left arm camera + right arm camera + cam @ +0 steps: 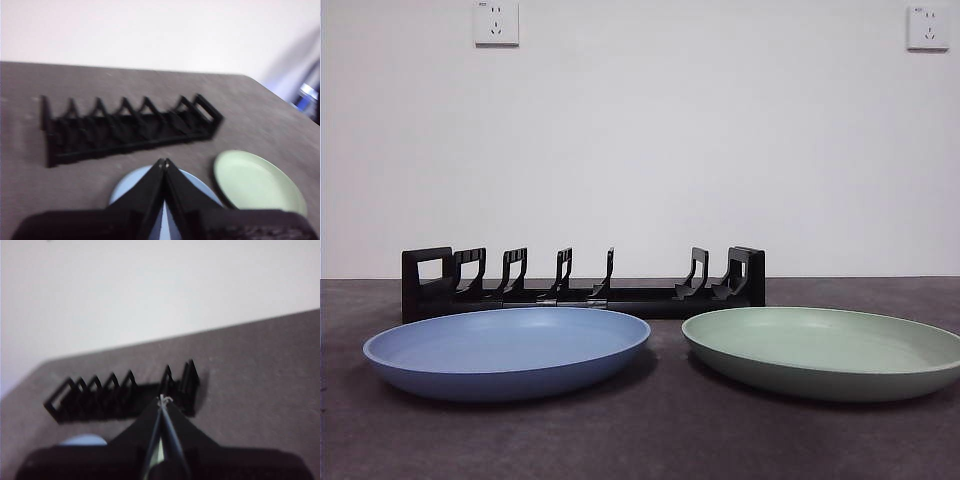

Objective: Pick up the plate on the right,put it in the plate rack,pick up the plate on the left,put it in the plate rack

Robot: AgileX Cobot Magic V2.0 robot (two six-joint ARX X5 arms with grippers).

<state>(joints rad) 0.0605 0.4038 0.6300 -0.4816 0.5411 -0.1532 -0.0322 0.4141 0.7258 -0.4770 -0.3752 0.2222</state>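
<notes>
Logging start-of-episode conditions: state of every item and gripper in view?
blue plate: flat on table, in front of the rack, ungripped
green plate: flat on table, beside the blue one, ungripped
plate rack: upright, no plates in its slots
left gripper: shut, above blue plate
right gripper: shut, holding nothing

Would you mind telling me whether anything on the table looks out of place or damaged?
Nothing stands out. The blue plate and green plate lie flat side by side, apart, with the rack upright behind them, its slots empty. Its dividers are unevenly spaced, but none looks broken.
</notes>
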